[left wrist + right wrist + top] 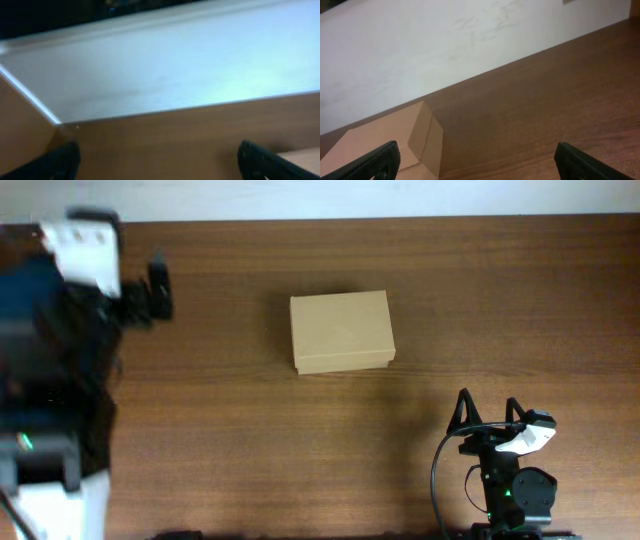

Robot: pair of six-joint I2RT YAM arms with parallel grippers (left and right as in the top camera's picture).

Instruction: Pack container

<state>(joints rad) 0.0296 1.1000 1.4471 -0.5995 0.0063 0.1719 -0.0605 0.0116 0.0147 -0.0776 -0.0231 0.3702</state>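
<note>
From above, the closed container [341, 331] lies flat on the brown worktop [230, 430], well ahead and left of the right hand [489, 410], whose fingers stand spread and empty, and off to the right of the blurred left hand [153, 292]. The left wrist view shows that hand's fingers [60, 162] wide apart, gripping nothing, with bare worktop and a pale wall [190, 65] ahead. In the right wrist view the fingers are likewise wide apart and empty, a corner of the container ahead of the left one, apart from it.
</note>
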